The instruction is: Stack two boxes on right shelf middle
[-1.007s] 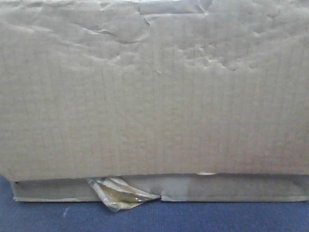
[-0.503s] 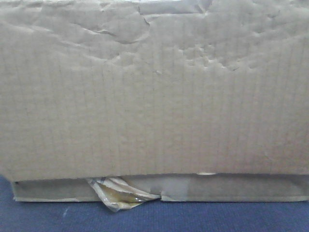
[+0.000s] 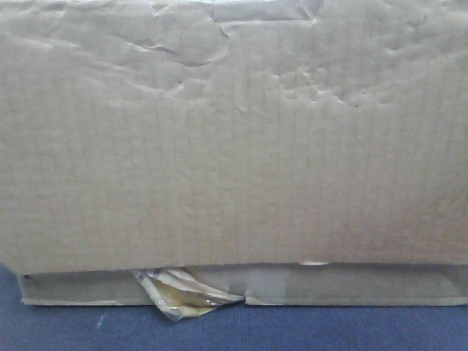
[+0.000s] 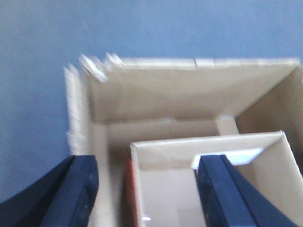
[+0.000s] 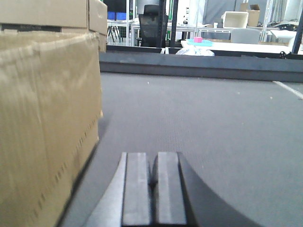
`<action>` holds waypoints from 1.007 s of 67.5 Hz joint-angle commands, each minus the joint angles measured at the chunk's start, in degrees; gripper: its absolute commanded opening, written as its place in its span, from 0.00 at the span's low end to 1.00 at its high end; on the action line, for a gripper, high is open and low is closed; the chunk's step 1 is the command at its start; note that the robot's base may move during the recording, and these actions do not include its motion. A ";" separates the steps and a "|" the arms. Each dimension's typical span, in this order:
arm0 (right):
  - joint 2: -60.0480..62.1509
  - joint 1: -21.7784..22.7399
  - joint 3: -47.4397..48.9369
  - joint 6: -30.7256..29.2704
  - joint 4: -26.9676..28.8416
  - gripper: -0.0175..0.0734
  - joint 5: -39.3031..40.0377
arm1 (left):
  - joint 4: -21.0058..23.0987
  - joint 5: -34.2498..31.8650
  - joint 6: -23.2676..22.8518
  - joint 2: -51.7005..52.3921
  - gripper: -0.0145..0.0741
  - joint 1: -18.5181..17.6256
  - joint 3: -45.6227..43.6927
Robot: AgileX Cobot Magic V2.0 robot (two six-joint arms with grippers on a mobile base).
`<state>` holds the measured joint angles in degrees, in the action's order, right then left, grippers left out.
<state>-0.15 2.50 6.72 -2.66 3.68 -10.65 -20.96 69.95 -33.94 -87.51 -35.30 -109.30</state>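
The tall box (image 3: 234, 146) sits on the flat box (image 3: 351, 285), both on a blue surface (image 3: 329, 329). The left claw (image 4: 147, 163) gapes astride an open box (image 4: 156, 90) wall. The right claw (image 5: 154, 165) is closed and empty. The cardboard looks light, dented and crushable, so a wall near a corner is the best place to pinch.
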 commanded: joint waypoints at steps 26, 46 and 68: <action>-31.02 0.37 39.32 -0.41 0.67 0.01 -30.07 | -1.64 0.01 4.03 2.65 0.57 0.27 1.11; -48.29 0.27 54.81 -0.41 5.25 0.01 -34.97 | -1.88 0.01 4.03 3.31 0.57 0.47 4.49; -68.28 -4.83 77.45 1.13 2.11 0.46 -53.71 | 0.74 0.01 4.72 4.39 0.57 8.36 4.49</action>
<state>-64.99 -0.87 79.36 -2.55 7.12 -62.48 -20.77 70.38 -29.99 -83.97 -28.80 -104.77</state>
